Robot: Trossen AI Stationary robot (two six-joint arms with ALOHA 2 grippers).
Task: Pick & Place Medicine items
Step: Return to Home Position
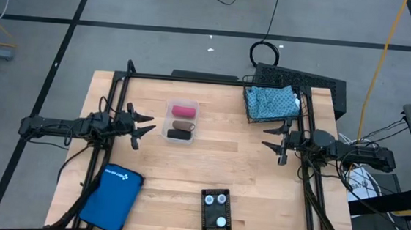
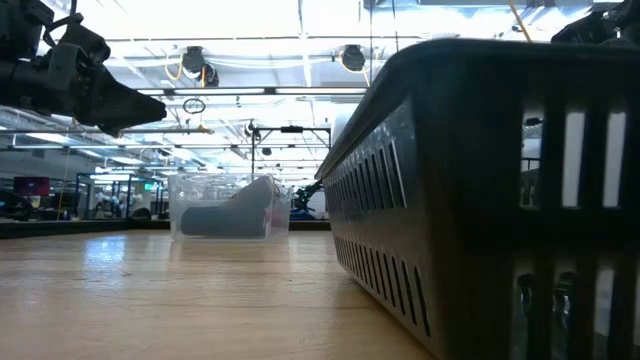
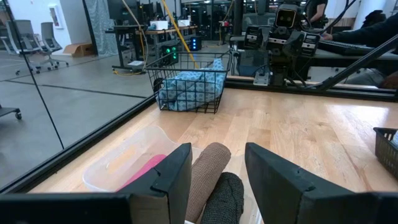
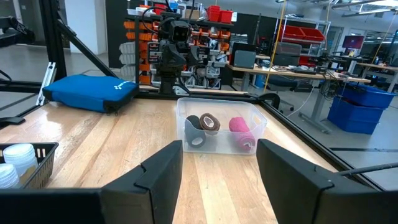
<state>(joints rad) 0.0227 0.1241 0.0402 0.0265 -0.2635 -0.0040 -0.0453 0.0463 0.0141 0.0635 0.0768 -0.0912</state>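
Three white round vials [image 1: 221, 200] in small black bin [image 1: 202, 210], well apart from both jaws; left gripper [image 1: 152, 124], right gripper [image 1: 265, 137] both spread open.

The high view looks straight down on the whole table [image 1: 209, 167]. The low view sits at table level, hard against the black bin [image 2: 500, 180], facing the clear tub [image 2: 220, 210], which both opposed wrist views also show.
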